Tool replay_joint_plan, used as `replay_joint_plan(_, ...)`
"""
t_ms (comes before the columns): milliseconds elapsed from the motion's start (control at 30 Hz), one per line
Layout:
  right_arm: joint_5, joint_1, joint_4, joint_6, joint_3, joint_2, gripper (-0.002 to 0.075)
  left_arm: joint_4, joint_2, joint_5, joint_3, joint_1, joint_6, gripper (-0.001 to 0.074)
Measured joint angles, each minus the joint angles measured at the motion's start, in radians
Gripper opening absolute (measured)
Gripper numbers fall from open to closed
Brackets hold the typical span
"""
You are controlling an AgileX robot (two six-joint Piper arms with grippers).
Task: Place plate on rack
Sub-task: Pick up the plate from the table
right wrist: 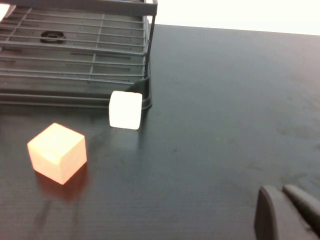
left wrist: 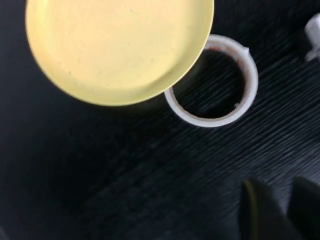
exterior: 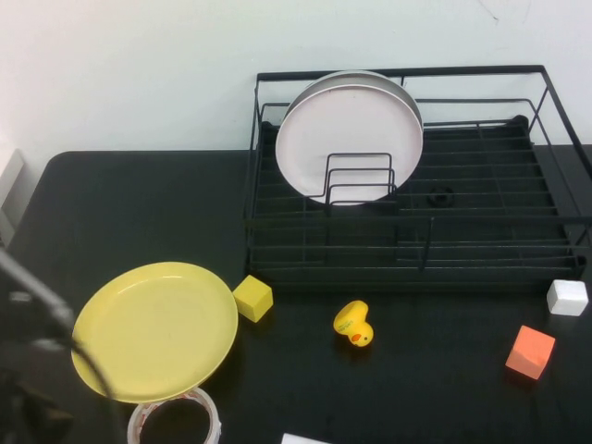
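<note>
- Jaws of the left gripper: two dark fingers showed at the lower right of the left wrist view, a narrow gap between them, nothing held; read as slightly apart. It hung over bare desk, near but clear of the plate.
- Jaws of the right gripper: two dark tips at the lower right of the right wrist view, almost closed together, empty, over open desk well apart from the rack.
- Plate: yellow, lower left of the high view, one edge propped on a white tape roll and so tilted, not flat.
- Rack: upper right of the high view, black wire; a white plate stood upright in the dividers, open slots beside it.
- Handling, as judged: plate looked light, rigid and glossy, so likely slippery; a pinch across the thin rim seemed the only hold. The raised edge over the roll offered clearance for a lower finger.
- Nearby: yellow cube just beside the plate's rim; rubber duck, orange cube, white cube in front of the rack.
</note>
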Motion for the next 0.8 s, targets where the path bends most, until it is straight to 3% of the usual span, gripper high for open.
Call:
replay_joint_plan(167,0.000,0.000,0.000,0.000,0.000,0.000,-0.0002,0.144,0.141,-0.069,0.000,-0.168,0.007,0.0355)
replay_joint_plan(267,0.000,0.000,0.000,0.000,0.000,0.000,-0.0002,0.242,0.215,-0.135,0.000,-0.255,-0.039,0.0454)
replay_joint_plan(467,0.000,0.000,0.000,0.000,0.000,0.000,-0.0002,0.359,0.314,-0.226,0.000,-0.338,-0.297,0.0494)
replay_joint_plan(700,0.000,0.000,0.000,0.000,0.000,0.000,-0.0002,0.314,0.330,-0.142,0.000,-0.345,-0.429,0.0496)
replay_joint_plan(800,0.000,0.000,0.000,0.000,0.000,0.000,-0.0002,0.272,0.339,-0.086,0.000,-0.304,-0.510,0.0482)
